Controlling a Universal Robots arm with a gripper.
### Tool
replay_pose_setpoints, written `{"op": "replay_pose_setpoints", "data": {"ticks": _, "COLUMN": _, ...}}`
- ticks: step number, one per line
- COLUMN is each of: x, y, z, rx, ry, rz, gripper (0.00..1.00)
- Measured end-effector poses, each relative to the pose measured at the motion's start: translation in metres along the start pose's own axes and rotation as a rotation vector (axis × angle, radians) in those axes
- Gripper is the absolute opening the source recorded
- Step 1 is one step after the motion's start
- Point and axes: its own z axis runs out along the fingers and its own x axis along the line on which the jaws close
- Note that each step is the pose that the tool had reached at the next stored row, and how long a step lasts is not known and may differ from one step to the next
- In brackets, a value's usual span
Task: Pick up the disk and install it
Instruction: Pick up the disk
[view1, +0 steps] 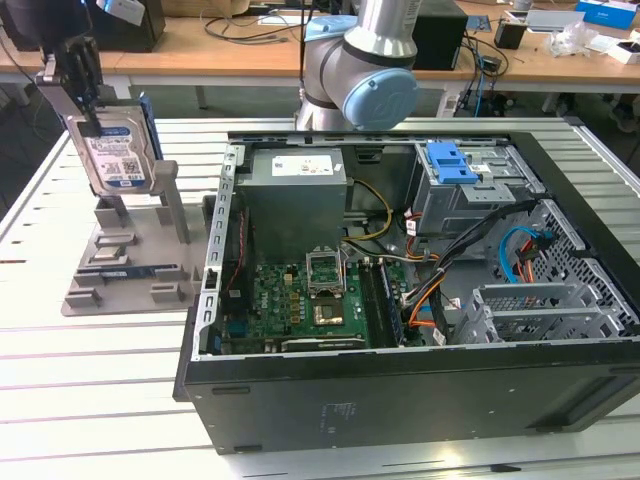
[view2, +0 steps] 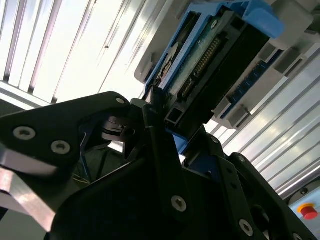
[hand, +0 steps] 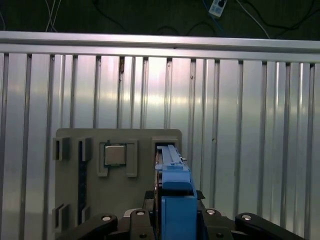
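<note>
The disk (view1: 118, 150), silver with a blue-and-white label and blue side rails, stands on edge at the exterior view's left, over the grey holder stand (view1: 130, 265). My gripper (view1: 85, 100) is shut on its upper end. Whether the disk's lower edge still touches the stand I cannot tell. In the second wrist view the black fingers (view2: 155, 150) clamp the disk (view2: 210, 65) at its connector edge. In the first wrist view the disk's blue rail (hand: 175, 195) runs between the fingers, above the stand's plate (hand: 70, 200).
An open computer case (view1: 300, 400) lies to the exterior view's right of the stand, with a grey power-supply box (view1: 295, 195), a motherboard (view1: 300, 295), a drive cage with a blue tab (view1: 450, 162) and cables. A small chip (hand: 115, 155) sits in the stand. The slatted table (view1: 90, 380) surrounds both.
</note>
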Motion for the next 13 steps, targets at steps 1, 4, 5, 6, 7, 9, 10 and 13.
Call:
{"op": "replay_pose_setpoints", "data": {"ticks": 1, "x": -0.0001, "y": 0.0001, "z": -0.0024, "rx": 0.0, "ry": 0.0, "rz": 0.0, "gripper": 0.37}}
{"op": "replay_pose_setpoints", "data": {"ticks": 4, "x": -0.0006, "y": 0.0002, "z": -0.0087, "rx": 0.0, "ry": 0.0, "rz": 0.0, "gripper": 0.37}}
{"op": "replay_pose_setpoints", "data": {"ticks": 5, "x": -0.0007, "y": 0.0003, "z": -0.0111, "rx": -0.0001, "ry": 0.0, "rz": 0.0, "gripper": 0.37}}
{"op": "replay_pose_setpoints", "data": {"ticks": 6, "x": -0.0009, "y": 0.0003, "z": -0.0134, "rx": -0.0001, "ry": 0.0001, "rz": 0.0, "gripper": 0.37}}
{"op": "replay_pose_setpoints", "data": {"ticks": 7, "x": -0.001, "y": 0.0003, "z": -0.0148, "rx": 0.0, "ry": 0.0, "rz": 0.0, "gripper": 0.37}}
{"op": "replay_pose_setpoints", "data": {"ticks": 9, "x": -0.0012, "y": 0.0004, "z": -0.0185, "rx": 0.0, "ry": 0.0, "rz": 0.0, "gripper": 0.37}}
{"op": "replay_pose_setpoints", "data": {"ticks": 10, "x": -0.0014, "y": 0.0005, "z": -0.0207, "rx": 0.0, "ry": 0.0, "rz": 0.0, "gripper": 0.37}}
{"op": "replay_pose_setpoints", "data": {"ticks": 13, "x": -0.0019, "y": 0.0006, "z": -0.0259, "rx": 0.0, "ry": 0.0, "rz": 0.0, "gripper": 0.37}}
